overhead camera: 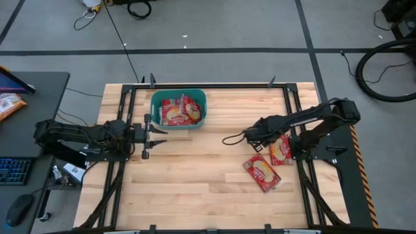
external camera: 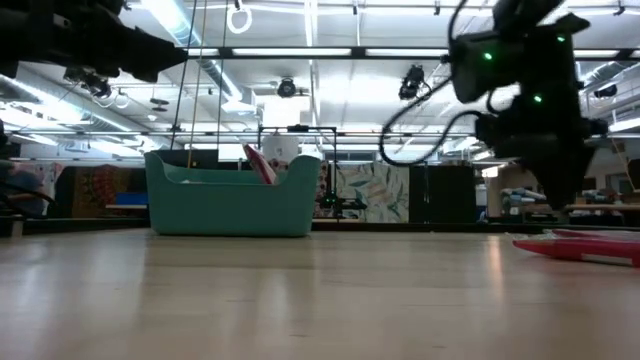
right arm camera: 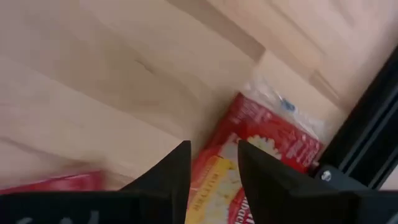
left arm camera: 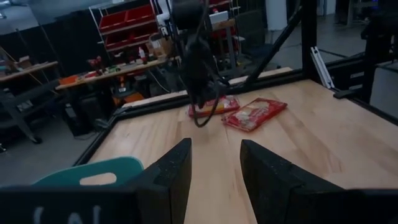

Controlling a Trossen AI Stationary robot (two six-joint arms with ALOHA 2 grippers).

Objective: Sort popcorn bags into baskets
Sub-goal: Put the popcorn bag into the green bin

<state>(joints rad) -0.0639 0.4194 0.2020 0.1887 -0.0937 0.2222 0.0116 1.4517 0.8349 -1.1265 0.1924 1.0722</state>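
Observation:
The teal basket (overhead camera: 179,109) stands at the table's far middle, with several red popcorn bags (overhead camera: 177,112) in it; one leans up against its wall (external camera: 260,165). Two more bags lie flat on the table's right side (overhead camera: 281,149) (overhead camera: 262,173). My right gripper (overhead camera: 259,143) (right arm camera: 214,171) hangs open just above the farther of these, the red-and-yellow bag (right arm camera: 267,146), with its fingers pointing down. My left gripper (overhead camera: 155,133) (left arm camera: 214,168) is open and level, just near-left of the basket, whose rim (left arm camera: 93,177) shows beside its fingers.
Black frame rails run along the table's left, far and right edges (overhead camera: 294,153), close beside the right-hand bags. Bare wood lies between the basket and those bags. A side desk with an orange snack bag (overhead camera: 10,104), a keyboard and a mouse stands left of the table.

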